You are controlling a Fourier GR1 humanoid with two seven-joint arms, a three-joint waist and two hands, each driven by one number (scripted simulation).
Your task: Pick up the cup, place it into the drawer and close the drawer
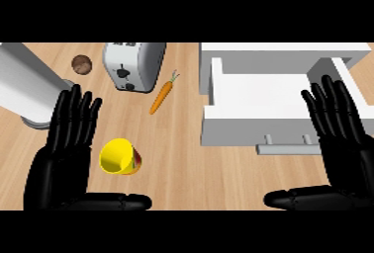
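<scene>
A yellow cup (pixel 119 156) stands upright on the wooden counter, its mouth facing up. My left hand (pixel 64 148) is just left of it, open, fingers straight and pointing away, thumb stretched out below the cup. The white drawer (pixel 260 106) stands pulled out at the right, its inside bare, a grey handle (pixel 286 144) on its front. My right hand (pixel 342 148) is open over the drawer's right front corner, fingers straight, thumb pointing left under the handle. Neither hand holds anything.
A carrot (pixel 162 96) lies between the cup and the drawer. Behind it stands a silver toaster (pixel 133 64), with a brown round object (pixel 82 63) to its left. A tall grey appliance (pixel 25 84) fills the left edge.
</scene>
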